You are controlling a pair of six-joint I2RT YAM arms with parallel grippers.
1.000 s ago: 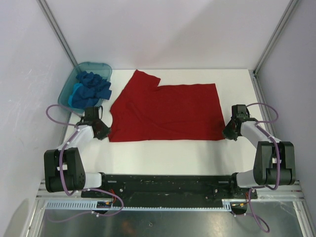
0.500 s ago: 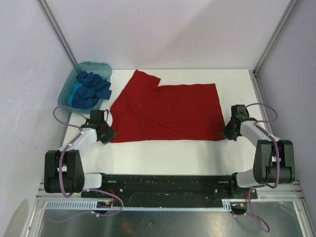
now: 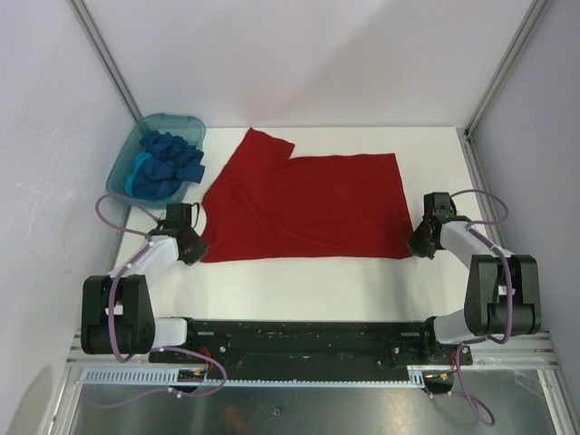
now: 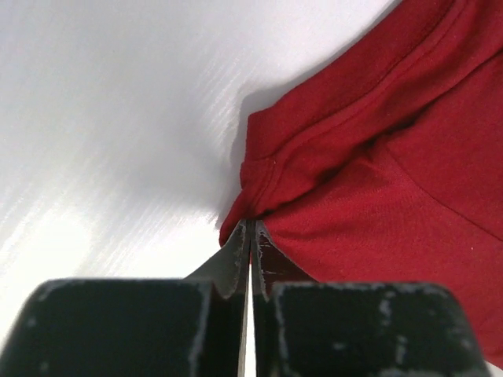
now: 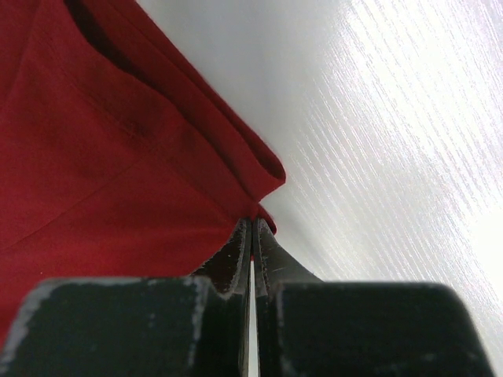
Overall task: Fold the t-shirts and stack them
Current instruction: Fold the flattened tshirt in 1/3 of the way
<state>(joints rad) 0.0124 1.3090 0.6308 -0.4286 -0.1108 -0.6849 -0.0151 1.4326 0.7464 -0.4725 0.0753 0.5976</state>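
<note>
**Red t-shirt pinched at both near corners**

A white table (image 3: 299, 281) fills the workspace and is bounded by pale walls on three sides. The red t-shirt (image 3: 308, 204) is spread flat across the middle of it, with one sleeve pointing towards the far left and a straight near edge running from left to right. Light creases can be seen in the cloth, and it is folded over on itself near each near corner.

A translucent teal tub (image 3: 122, 168) is set at the far left corner of the table, just beside the red t-shirt's left edge but apart from it. The blue t-shirts (image 3: 168, 161) are heaped inside the tub in a crumpled pile, darker blue above and a lighter blue patch towards the near side.

The left gripper (image 3: 192, 245) is placed low at the near left corner of the red t-shirt. In the left wrist view its jaws are pressed together with only a hairline between them, and the bunched corner of the cloth is caught at their tips. The right gripper (image 3: 417, 243) is placed at the near right corner. In the right wrist view its jaws are likewise drawn tight, with the folded hem nipped at their tips. Both corners are still down at the table top, and a shadow is cast beside each.
</note>
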